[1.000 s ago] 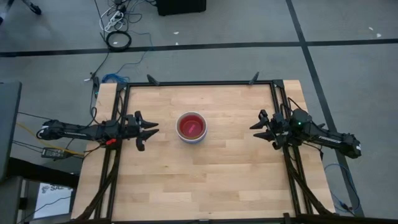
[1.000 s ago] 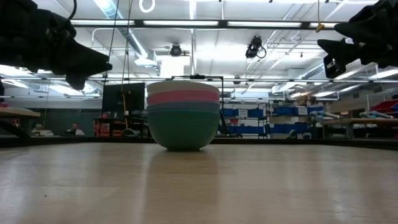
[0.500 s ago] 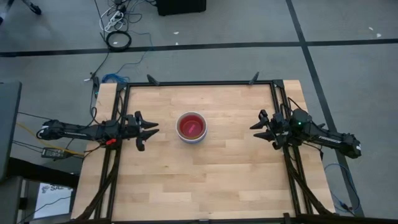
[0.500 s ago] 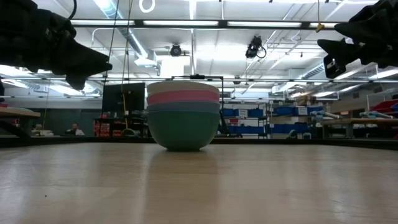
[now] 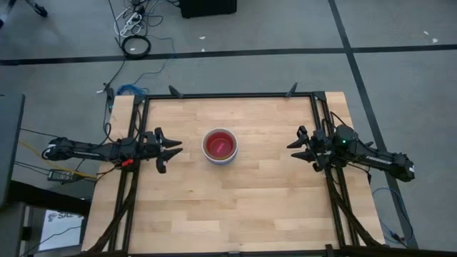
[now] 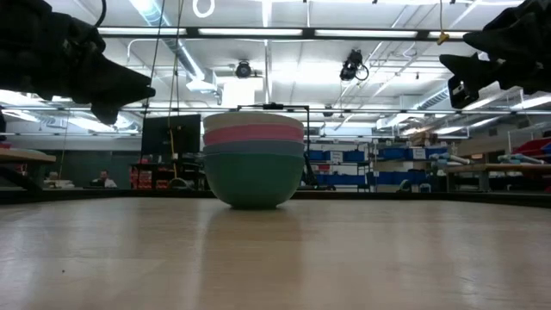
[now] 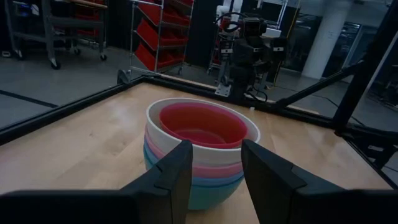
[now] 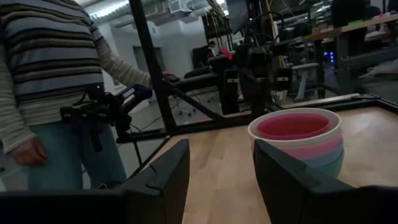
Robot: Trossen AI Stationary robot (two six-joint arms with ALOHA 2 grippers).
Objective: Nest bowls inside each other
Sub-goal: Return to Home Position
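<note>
While nested, bowls (image 5: pixel 219 145) between end effectors (image 5: pixel 172 150) (image 5: pixel 298 150)

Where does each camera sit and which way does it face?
High view: overhead, looking straight down; left hand and right hand flank the bowl stack.
Low view: table height, level toward the stack; both hands at top corners.
Left wrist view: behind the left hand, facing the stack past its own open fingers.
Right wrist view: same from the right hand; a person stands beyond.
All four share the stack.

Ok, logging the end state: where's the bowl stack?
In the high view the bowl stack sits near the centre of the table, between the left gripper and right gripper, touching neither.
</note>
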